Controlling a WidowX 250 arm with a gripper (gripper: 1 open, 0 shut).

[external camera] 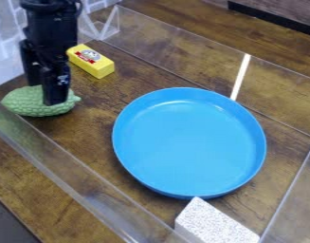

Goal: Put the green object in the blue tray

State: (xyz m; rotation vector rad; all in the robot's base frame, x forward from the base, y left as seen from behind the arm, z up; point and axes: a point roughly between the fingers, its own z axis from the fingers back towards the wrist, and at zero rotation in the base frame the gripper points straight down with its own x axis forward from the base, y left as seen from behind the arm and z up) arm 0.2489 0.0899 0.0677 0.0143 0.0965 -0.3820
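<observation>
A: Camera view: what lies around the blue tray (189,140)?

B: Left of it, well apart, the gripper (49,93) hangs with jaws spread, right over the green object (30,102). A yellow block (90,61) sits beyond it, and a white sponge (215,224) at the tray's near rim.

A: Where does the camera sit?
B: High, looking steeply down, fairly near; the gripper (52,87) stands upper left, the blue tray (247,162) to its lower right.
</observation>
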